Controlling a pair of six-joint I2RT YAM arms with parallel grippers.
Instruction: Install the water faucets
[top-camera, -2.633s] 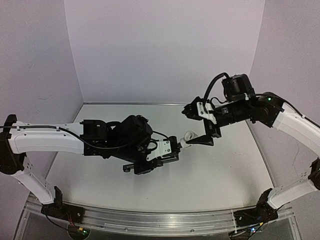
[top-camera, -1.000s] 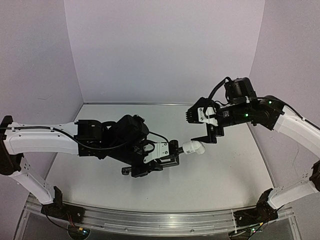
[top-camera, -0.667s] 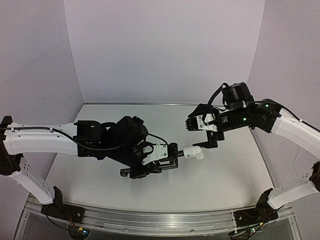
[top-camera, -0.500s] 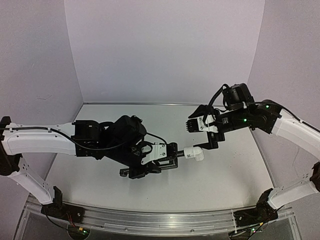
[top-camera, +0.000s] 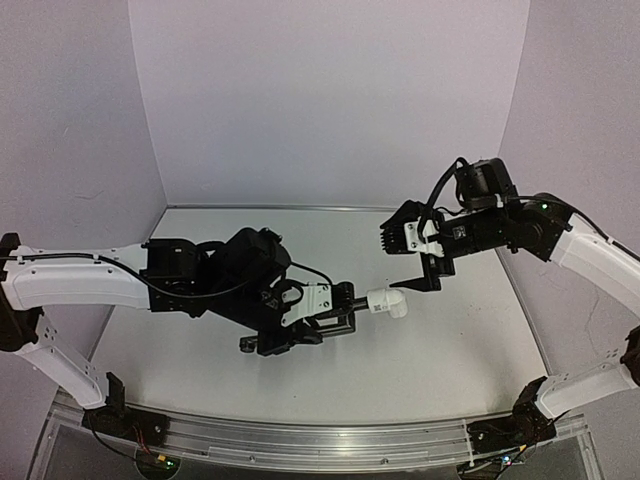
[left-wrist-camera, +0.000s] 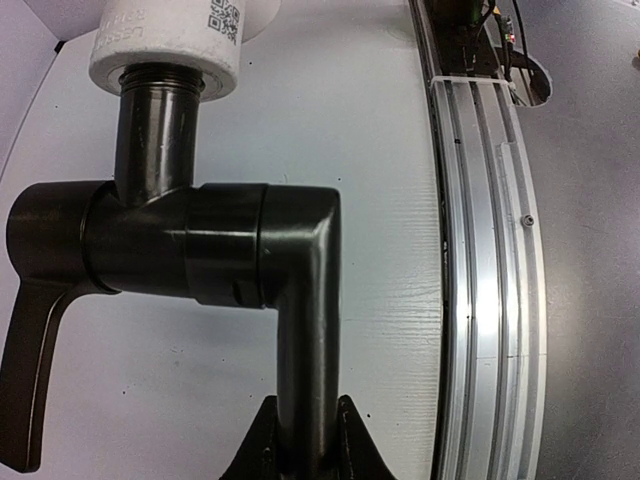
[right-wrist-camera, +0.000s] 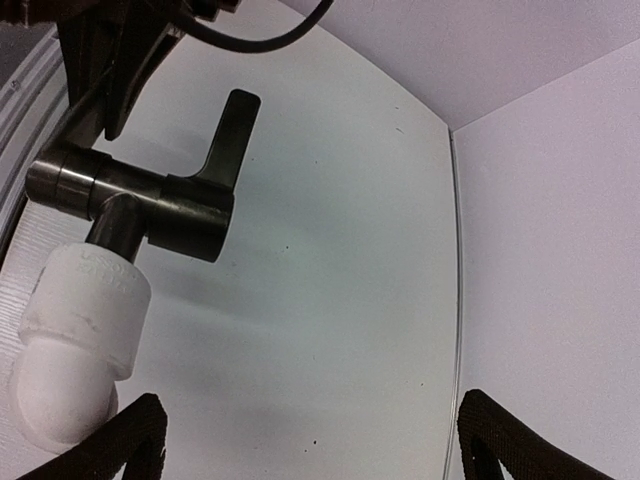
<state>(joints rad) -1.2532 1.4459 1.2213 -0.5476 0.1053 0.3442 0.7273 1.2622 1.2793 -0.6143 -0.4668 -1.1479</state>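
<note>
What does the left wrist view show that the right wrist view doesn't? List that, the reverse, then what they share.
Left wrist only: a QR label on the white fitting and the aluminium rail.
Right wrist only: the open right gripper, the fitting's rounded elbow end, the wall.
Both: the left gripper shut on the black faucet with the fitting on its stub, its lever, the table.
</note>
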